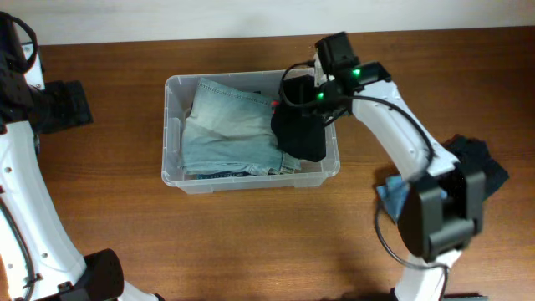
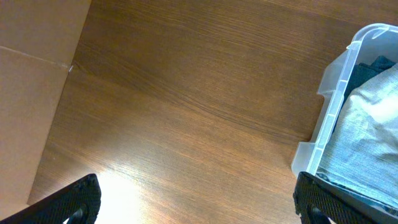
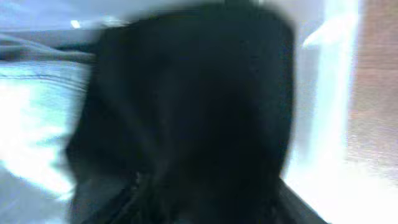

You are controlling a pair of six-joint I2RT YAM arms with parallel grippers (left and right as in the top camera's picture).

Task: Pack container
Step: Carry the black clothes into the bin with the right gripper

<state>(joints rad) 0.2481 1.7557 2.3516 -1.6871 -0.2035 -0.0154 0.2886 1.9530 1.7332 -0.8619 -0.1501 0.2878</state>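
The container (image 1: pixel 251 181) is a clear plastic bin in the middle of the table. Light blue jeans (image 1: pixel 226 125) lie folded in its left and middle part. My right gripper (image 1: pixel 311 99) is over the bin's right end, half open at a black garment (image 1: pixel 301 135) that hangs down into the bin. In the right wrist view the black garment (image 3: pixel 193 112) fills the frame and hides the fingers, with the jeans (image 3: pixel 31 106) to the left and the bin wall (image 3: pixel 317 93) to the right. My left gripper (image 2: pixel 199 211) is open and empty over bare table, left of the container (image 2: pixel 329 118).
A dark blue garment (image 1: pixel 478 159) and a light blue item (image 1: pixel 389 192) lie at the right by the right arm's base. A tan cardboard-like surface (image 2: pixel 31 93) shows at the left of the left wrist view.
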